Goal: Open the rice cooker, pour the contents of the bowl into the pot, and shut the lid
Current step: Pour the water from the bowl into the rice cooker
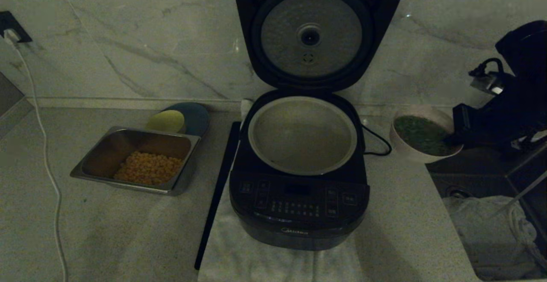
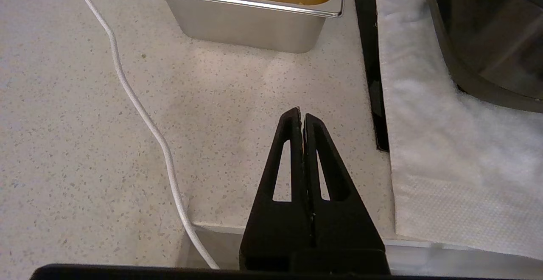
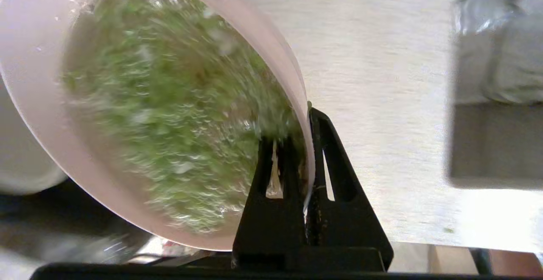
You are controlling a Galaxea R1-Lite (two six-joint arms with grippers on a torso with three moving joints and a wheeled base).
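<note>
A pale speckled counter (image 1: 107, 230) fills the lower half of the head view, with a marble wall (image 1: 128, 38) behind it across the top. At centre frame stands the rice cooker (image 1: 299, 213) on a white towel (image 1: 256, 252), its lid (image 1: 318, 30) already raised and standing upright at the top centre, silver inner plate facing the camera. Below the lid the pot (image 1: 302, 134) sits open and looks empty.

In the left middle of the frame lies a steel tray (image 1: 134, 159) holding yellow kernels (image 1: 148, 167), with a yellow-green bowl (image 1: 166, 121) just behind it. A white cable (image 1: 47, 162) trails down the left edge.

At the right middle of the frame is the bowl (image 1: 421, 134), just to the right of the cooker and level with the pot's rim, its chopped green contents (image 1: 421, 133) showing. So the pot lies to the left of the bowl in the head view, and the carry goes leftward over the near rim before any tipping.

The right gripper (image 3: 306, 144) comes in from the right edge and is clamped narrowly on the bowl's rim, one finger inside among the greens, the other outside the wall. In the right wrist view the bowl appears already tilted. The right arm is clearly the nearer one. A thin rim pinch on a full bowl could slip or spill early, I judge.

The left gripper (image 2: 302, 121) hangs parked over the counter's near edge, fingers pressed together and holding nothing.
</note>
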